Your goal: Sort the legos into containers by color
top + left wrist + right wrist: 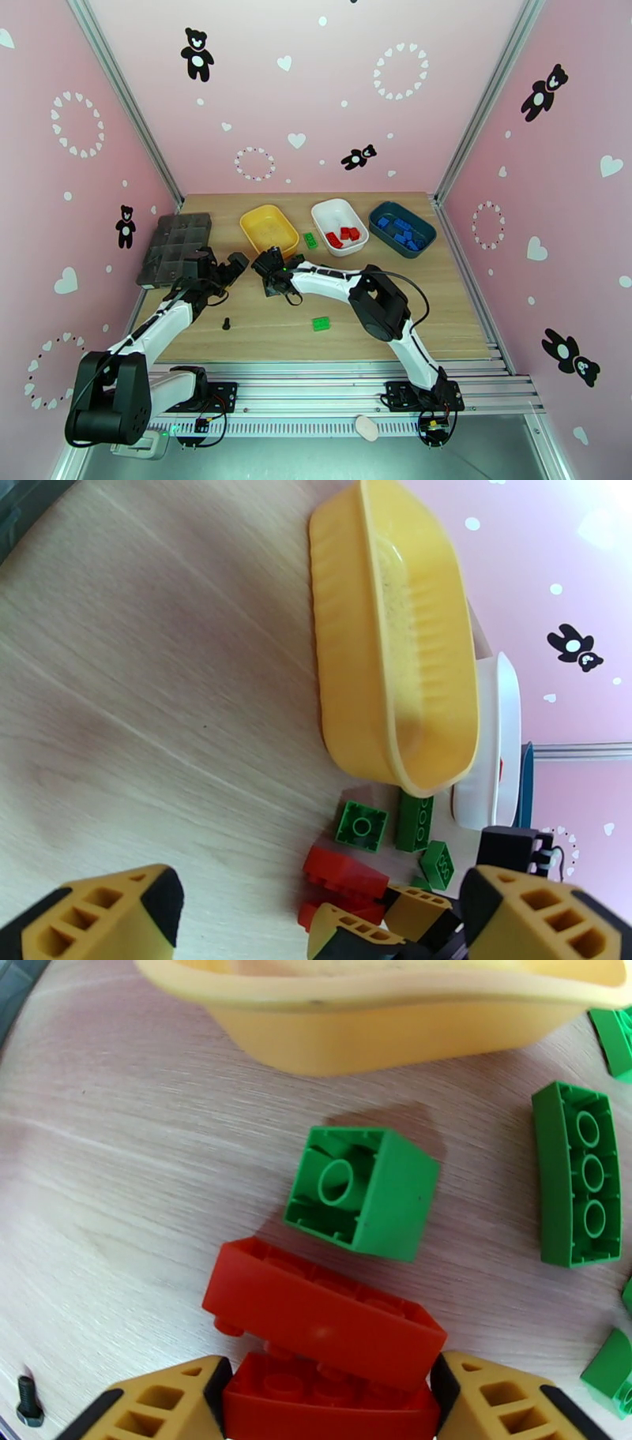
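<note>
Wooden tabletop (pixel 261 335), pink walls with bear decals.

Right gripper (pixel 330 1419): fingers (pixel 158 1406) clamped on both ends of a lower red lego (pixel 316 1393). An upper red lego (pixel 324 1315) rests tilted on it.

Just beyond lie an upturned square green lego (pixel 359 1193) and a long green lego (pixel 581 1173), then the yellow tub (pixel 379 1015). A dark screw (pixel 28 1402) lies off to the side.

Left gripper (pixel 316 922): fingers (pixel 118 914) spread wide and released, just beside the right gripper.

White tub (pixel 340 207) holds red legos and the teal tub (pixel 389 208) blue ones. A stray green lego (pixel 321 323) lies apart, nearer the arm bases.
</note>
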`<state>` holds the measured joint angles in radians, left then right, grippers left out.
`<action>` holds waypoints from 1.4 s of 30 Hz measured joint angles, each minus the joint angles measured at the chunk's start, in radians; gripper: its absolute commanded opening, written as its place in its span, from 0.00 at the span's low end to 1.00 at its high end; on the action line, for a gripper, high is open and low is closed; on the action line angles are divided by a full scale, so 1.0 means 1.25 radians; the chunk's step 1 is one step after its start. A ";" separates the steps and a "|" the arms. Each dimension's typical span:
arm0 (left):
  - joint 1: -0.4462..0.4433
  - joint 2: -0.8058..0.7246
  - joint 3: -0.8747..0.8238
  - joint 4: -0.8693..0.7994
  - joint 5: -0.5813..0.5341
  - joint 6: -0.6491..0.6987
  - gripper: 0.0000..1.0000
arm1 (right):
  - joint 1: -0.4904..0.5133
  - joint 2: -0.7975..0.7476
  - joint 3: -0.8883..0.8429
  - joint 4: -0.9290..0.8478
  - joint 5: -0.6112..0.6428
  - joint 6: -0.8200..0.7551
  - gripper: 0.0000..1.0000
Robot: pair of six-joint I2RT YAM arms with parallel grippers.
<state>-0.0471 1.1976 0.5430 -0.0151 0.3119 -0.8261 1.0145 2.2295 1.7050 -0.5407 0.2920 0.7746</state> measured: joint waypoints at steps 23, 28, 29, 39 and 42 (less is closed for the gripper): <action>-0.270 0.183 0.148 0.062 0.020 -0.030 0.98 | -0.128 -0.320 -0.264 0.013 0.060 -0.062 0.56; -0.305 0.275 0.255 0.089 0.051 -0.046 0.98 | -0.244 -0.344 -0.269 0.017 0.040 -0.102 0.56; -0.312 0.292 0.276 0.092 0.057 -0.048 0.98 | -0.262 -0.344 -0.268 0.017 0.033 -0.107 0.56; -0.363 0.435 0.411 0.136 0.101 -0.077 0.97 | -0.411 -0.242 -0.055 -0.009 -0.031 -0.162 0.58; -0.363 0.440 0.418 0.137 0.102 -0.080 0.97 | -0.437 -0.183 0.029 -0.021 -0.045 -0.172 0.67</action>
<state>-0.5007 1.7473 1.0660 0.1566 0.4397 -0.9264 0.4679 2.0010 1.7412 -0.5674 0.2356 0.5602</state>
